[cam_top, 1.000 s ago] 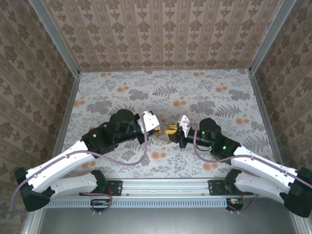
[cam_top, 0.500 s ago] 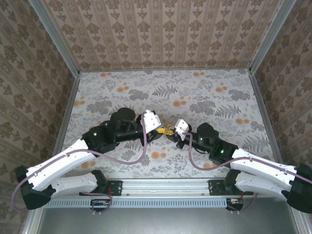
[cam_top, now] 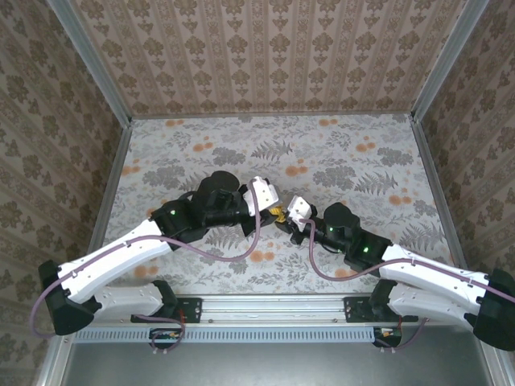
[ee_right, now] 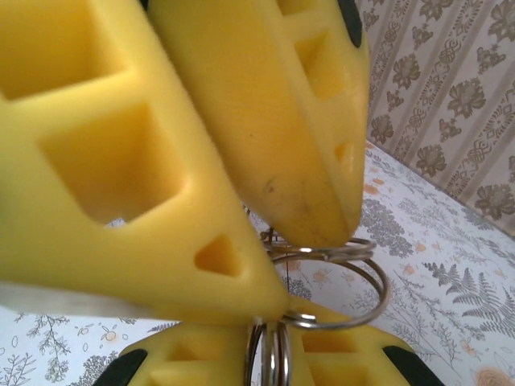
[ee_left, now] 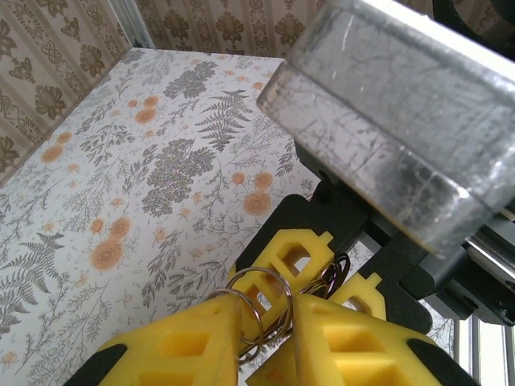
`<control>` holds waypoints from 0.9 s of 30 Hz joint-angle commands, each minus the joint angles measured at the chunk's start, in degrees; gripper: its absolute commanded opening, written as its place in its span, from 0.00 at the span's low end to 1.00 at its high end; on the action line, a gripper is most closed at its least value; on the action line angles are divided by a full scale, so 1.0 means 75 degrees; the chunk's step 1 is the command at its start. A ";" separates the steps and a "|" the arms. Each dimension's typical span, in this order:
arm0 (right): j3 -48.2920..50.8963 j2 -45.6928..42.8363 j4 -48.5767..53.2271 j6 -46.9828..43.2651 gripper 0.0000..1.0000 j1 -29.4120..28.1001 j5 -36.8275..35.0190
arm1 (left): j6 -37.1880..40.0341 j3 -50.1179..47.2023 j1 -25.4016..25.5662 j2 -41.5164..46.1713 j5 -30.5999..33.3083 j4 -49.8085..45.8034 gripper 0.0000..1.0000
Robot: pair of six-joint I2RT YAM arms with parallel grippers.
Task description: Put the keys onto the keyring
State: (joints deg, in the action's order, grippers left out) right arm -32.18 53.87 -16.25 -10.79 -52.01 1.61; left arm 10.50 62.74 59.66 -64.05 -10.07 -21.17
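As both arms meet tip to tip over mid-table [cam_top: 201,153], L gripper [cam_top: 272,211] pinches the steel keyring [ee_left: 257,299] betw. its yellow fingers [ee_left: 189,346], jaws nearly closed. R gripper [cam_top: 285,219] faces it, fingers [ee_right: 265,121] likewise clamped narrow on the same coil, w/ darker rings [ee_left: 334,275] bunched just beside it, L wrist view

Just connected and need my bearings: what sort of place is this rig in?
Likely a small enclosed test booth, not a real room: wallpapered walls close in on three sides, metal posts frame the corners, and the floral table has a mounting rail at its near edge.
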 commanded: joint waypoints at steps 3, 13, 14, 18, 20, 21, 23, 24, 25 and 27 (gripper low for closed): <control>-0.0150 -0.0073 -0.0346 -0.0188 0.00 -0.0049 -0.0092 | -0.0047 0.0240 -0.0015 -0.0088 0.0296 -0.0161 0.12; -0.0103 -0.0178 -0.0399 -0.0154 0.00 -0.0048 -0.0243 | -0.0047 0.0139 -0.0064 0.0253 0.0384 -0.0404 0.00; -0.0103 -0.0191 -0.0406 -0.0137 0.00 -0.0046 -0.0258 | -0.0053 0.0134 -0.0070 0.0274 0.0405 -0.0432 0.00; -0.0103 -0.0210 -0.0354 -0.0109 0.00 -0.0049 -0.0337 | -0.0047 0.0107 -0.0098 0.0466 0.0499 -0.0516 0.00; -0.0092 -0.0232 -0.0363 -0.0068 0.00 -0.0046 -0.0377 | -0.0048 0.0078 -0.0109 0.0578 0.0506 -0.0551 0.00; -0.0092 -0.0227 -0.0341 -0.0062 0.00 -0.0041 -0.0407 | -0.0048 0.0061 -0.0123 0.0635 0.0506 -0.0571 0.00; -0.0092 -0.0227 -0.0341 -0.0050 0.00 -0.0047 -0.0425 | -0.0065 0.0033 -0.0148 0.0731 0.0521 -0.0598 0.00; -0.0084 -0.0223 -0.0367 -0.0049 0.00 -0.0043 -0.0425 | -0.0065 0.0024 -0.0148 0.0757 0.0539 -0.0620 0.00; -0.0080 -0.0235 -0.0376 -0.0038 0.00 -0.0039 -0.0425 | -0.0075 0.0032 -0.0152 0.0772 0.0562 -0.0634 0.00; -0.0072 -0.0242 -0.0398 -0.0015 0.00 -0.0049 -0.0416 | -0.0053 0.0049 -0.0144 0.0762 0.0525 -0.0674 0.00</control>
State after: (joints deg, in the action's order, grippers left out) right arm -32.18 53.28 -16.62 -10.76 -52.18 0.16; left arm 10.22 63.13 58.83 -59.55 -6.83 -24.91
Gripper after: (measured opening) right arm 0.144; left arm 0.046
